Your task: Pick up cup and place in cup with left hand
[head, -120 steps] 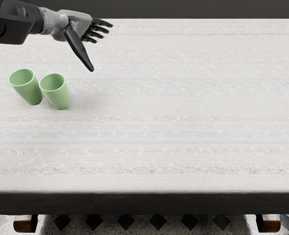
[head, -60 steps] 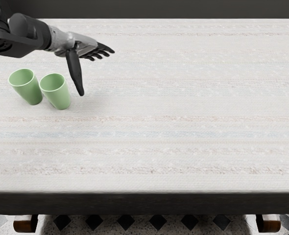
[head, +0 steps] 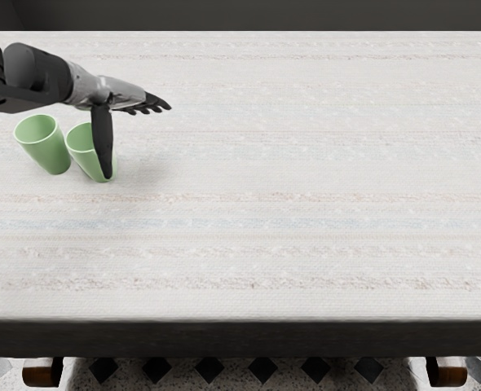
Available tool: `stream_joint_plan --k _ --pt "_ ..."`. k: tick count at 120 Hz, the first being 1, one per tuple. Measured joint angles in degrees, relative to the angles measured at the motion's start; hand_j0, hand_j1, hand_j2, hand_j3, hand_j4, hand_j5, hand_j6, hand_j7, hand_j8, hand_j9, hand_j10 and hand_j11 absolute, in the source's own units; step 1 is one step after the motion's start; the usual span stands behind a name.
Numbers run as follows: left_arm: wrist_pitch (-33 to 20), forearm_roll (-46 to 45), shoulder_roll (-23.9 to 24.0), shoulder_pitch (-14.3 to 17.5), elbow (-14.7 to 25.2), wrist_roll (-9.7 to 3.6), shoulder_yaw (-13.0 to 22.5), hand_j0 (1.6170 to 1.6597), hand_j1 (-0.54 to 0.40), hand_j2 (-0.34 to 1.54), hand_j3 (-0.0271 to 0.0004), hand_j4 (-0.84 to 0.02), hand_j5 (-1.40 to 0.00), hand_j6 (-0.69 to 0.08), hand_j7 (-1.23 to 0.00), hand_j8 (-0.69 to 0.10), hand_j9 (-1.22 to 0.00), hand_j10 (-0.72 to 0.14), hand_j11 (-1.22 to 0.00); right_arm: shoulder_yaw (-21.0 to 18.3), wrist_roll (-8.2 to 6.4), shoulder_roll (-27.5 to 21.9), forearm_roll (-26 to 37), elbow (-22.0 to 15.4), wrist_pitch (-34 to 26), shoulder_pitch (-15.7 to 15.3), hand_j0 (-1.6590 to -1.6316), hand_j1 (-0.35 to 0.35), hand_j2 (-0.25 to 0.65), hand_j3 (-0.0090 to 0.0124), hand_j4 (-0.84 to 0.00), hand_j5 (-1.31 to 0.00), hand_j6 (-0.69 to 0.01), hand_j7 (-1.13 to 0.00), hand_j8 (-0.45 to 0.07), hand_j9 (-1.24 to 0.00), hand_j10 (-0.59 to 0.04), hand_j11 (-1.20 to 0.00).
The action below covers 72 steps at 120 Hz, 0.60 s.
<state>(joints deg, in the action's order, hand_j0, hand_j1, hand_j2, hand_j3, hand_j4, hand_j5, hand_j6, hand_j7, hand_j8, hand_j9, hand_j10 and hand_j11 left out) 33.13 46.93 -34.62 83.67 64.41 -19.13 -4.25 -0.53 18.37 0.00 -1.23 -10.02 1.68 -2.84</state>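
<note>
One green cup (head: 87, 161), judged the likelier to be lifted because it lies nearer the fingers (head: 156, 103), stands upright on the desk (head: 306, 204), toward its left edge and nearer the far edge than the front. Its companion, the second cup (head: 46, 148), stands upright just beside it, on the side of the desk's left edge; whether the two walls touch cannot be told. The left hand (head: 110, 94), the only one shown, reaches in from the left over the far-left part of the desk. The governing relation is one of offset: the green cup lies below the palm and toward the front edge, while the four long fingers extend past it, pointing toward the right edge. The thumb (head: 102, 138) hangs well apart from them and crosses the cup's right side in this view; contact cannot be confirmed. Nothing is held. The cup's long axis is vertical, so that a grasp from the side, with thumb and fingers on opposite walls, appears suitable; the hand probably needs to come lower and back toward the left edge first. Note the form: a plain, smooth, pale green vessel, without a handle, wide at the mouth and narrowing to the base, its rim a lighter line. Such a taper should favor nesting in the second cup, whose shape matches and whose mouth is open upward. A low sweep of the thumb could tip either vessel.
</note>
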Motion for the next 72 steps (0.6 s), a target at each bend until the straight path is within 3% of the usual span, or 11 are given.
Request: stream_joint_plan --k 28,72 --pt "-4.2 2.6 -1.7 -0.1 0.6 0.31 1.7 1.6581 0.327 0.00 0.0000 -0.022 -0.02 -0.022 -0.02 -0.022 -0.02 -0.021 -0.02 0.0 0.00 0.0 0.0 0.0 0.0 0.0 -1.6581 -0.349 0.000 0.0000 0.000 0.00 0.000 0.00 0.000 0.00 0.000 0.00" --pt "-11.0 5.9 -1.9 -0.4 0.5 0.49 7.2 1.6581 0.327 0.00 0.0000 -0.022 -0.02 -0.023 -0.02 -0.023 -0.02 -0.022 -0.02 0.0 0.00 0.0 0.0 0.0 0.0 0.0 -1.6581 -0.349 0.000 0.0000 0.000 0.00 0.000 0.00 0.000 0.00 0.000 0.00"
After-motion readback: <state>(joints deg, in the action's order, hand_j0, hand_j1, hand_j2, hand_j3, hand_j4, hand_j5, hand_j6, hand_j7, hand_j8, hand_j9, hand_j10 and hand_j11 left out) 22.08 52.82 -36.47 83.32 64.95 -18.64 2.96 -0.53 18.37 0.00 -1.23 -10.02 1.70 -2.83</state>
